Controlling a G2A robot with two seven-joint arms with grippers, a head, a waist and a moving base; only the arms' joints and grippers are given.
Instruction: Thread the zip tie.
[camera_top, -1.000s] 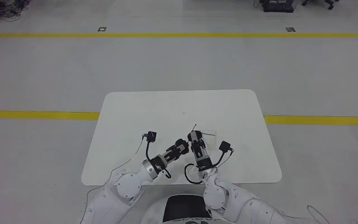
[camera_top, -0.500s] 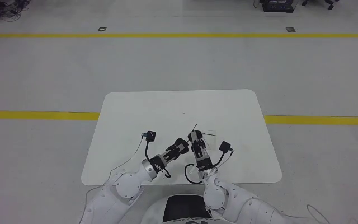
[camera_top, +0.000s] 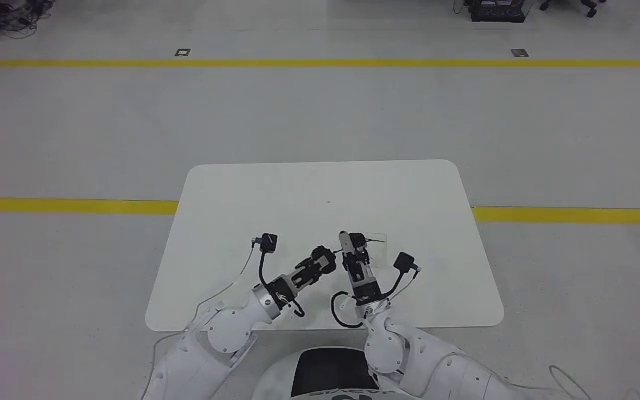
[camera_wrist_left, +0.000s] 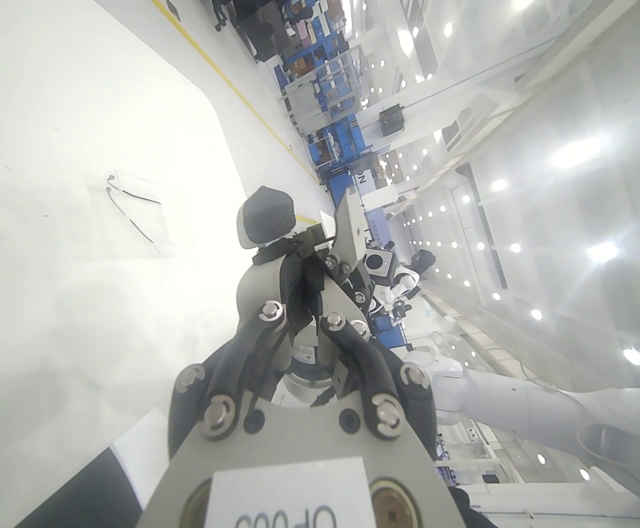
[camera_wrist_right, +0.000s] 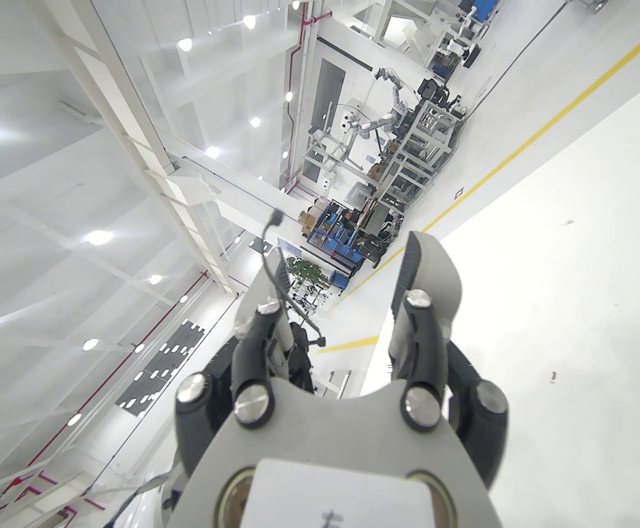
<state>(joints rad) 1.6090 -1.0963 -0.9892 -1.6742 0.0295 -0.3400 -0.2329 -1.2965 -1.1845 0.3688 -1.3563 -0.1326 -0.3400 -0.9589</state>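
Looking down from the top view, both arms are seen bunched over the near middle of the white table. The left gripper is parked just beside the right gripper, tips almost meeting. The zip tie is held up off the table. In the right wrist view it's seen as a thin black strand with its little head at the top. It's curved down past the inner side of one of the right gripper's fingers, toward the dark left gripper behind. In the left wrist view that gripper's fingers are drawn in close and a small black piece is pinched between them, so the left one is clamped on the zip tie. The right gripper is spread wide and released, with the tie just beside one finger. Whether the strand is actually touching that finger can't be told, tbh. Out on the table, near the right gripper, a clear bag is laid flat, and thin black strips are seen inside it.
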